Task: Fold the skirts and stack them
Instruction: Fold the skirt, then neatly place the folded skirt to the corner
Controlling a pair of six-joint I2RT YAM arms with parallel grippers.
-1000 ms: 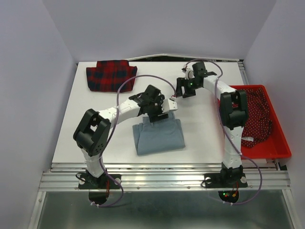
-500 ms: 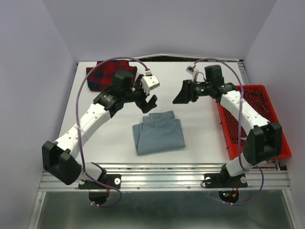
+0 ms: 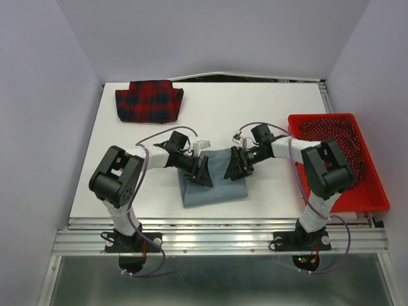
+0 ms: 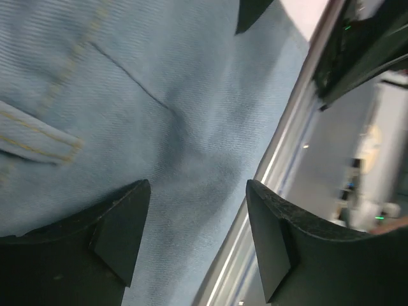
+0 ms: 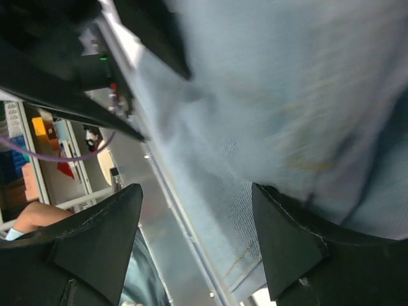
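Looks folded, just not stacked yet: denim skirt (image 3: pixel 213 185) right under spread-open left gripper (image 3: pixel 204 174) and right gripper (image 3: pixel 233 170), plaid skirt (image 3: pixel 148 101) way beyond the left one.

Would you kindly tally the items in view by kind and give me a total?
Skirts: 2, a plaid skirt and a denim skirt
Baskets: 1, the red basket
Other fabric: 1, a red dotted cloth in the basket
Total: 4
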